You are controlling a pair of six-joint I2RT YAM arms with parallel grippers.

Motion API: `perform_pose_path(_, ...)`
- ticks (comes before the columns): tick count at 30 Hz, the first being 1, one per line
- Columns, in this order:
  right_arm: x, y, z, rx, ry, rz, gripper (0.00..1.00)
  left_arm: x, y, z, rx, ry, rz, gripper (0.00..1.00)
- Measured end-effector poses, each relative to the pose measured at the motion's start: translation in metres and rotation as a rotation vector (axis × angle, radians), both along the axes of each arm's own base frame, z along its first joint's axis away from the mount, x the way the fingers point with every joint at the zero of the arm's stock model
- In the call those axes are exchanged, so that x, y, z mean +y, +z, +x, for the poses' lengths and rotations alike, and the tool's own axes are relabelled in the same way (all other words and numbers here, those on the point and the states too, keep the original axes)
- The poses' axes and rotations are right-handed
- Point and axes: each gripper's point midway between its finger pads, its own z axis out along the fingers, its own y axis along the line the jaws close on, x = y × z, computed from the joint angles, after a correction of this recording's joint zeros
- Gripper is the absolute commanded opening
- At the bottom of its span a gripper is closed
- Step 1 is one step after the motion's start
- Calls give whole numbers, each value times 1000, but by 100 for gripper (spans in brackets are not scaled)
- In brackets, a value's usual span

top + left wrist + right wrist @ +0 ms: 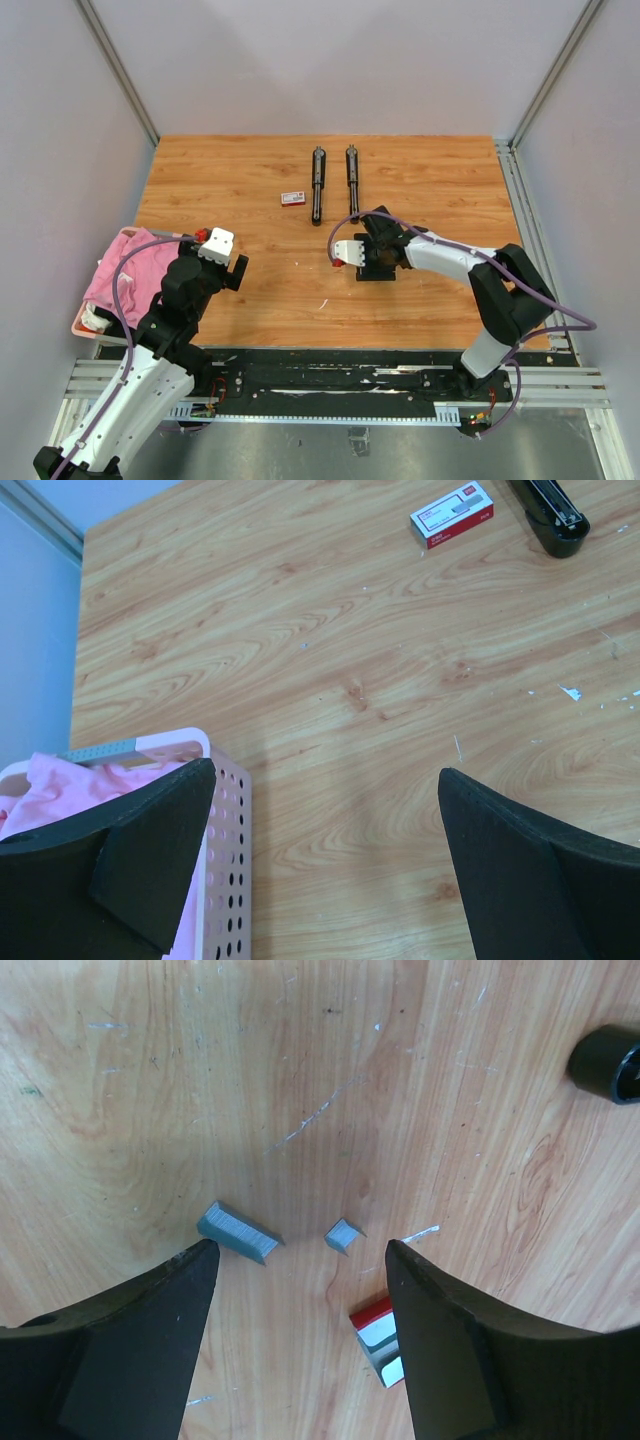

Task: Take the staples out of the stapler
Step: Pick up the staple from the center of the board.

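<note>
Right gripper [300, 1255]: jaws spread, pinching nothing, low over table [430, 190]. Staples [237, 1232] lie on the wood at 12 o'clock of its fingertips: a longer strip, with a small bit [343, 1236] at its 3 o'clock. Left gripper [325, 780]: spread wide, empty, pink basket [232, 860] at its 9 o'clock.

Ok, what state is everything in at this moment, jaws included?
left gripper: jaws wide open, empty.
right gripper: jaws open, empty, either side of the staples.
staples: two loose strips lying apart on the table.
staplers: two, lying flat side by side, untouched.
staple box: closed, lying flat.
pink basket: upright, pink cloth inside.
</note>
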Motion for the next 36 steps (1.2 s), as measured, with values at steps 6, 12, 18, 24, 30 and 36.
perform_pose_path(6,7,1,6,-21,-9,-4,70,0,0,0,0,0,0,98)
perform_pose_path(12,23,3,27,-62,-46,-12,70,0,0,0,0,0,0,98)
perform_pose_path(18,31,6,40,-64,-93,0,71,0,0,0,0,0,0,98)
perform_pose_path(24,33,19,34,-24,-159,50,81,0,0,0,0,0,0,98)
perform_pose_path(30,20,58,32,88,-290,202,78,0,0,0,0,0,0,98)
perform_pose_path(36,-5,74,41,233,-480,376,65,0,-1,0,1,0,1,98)
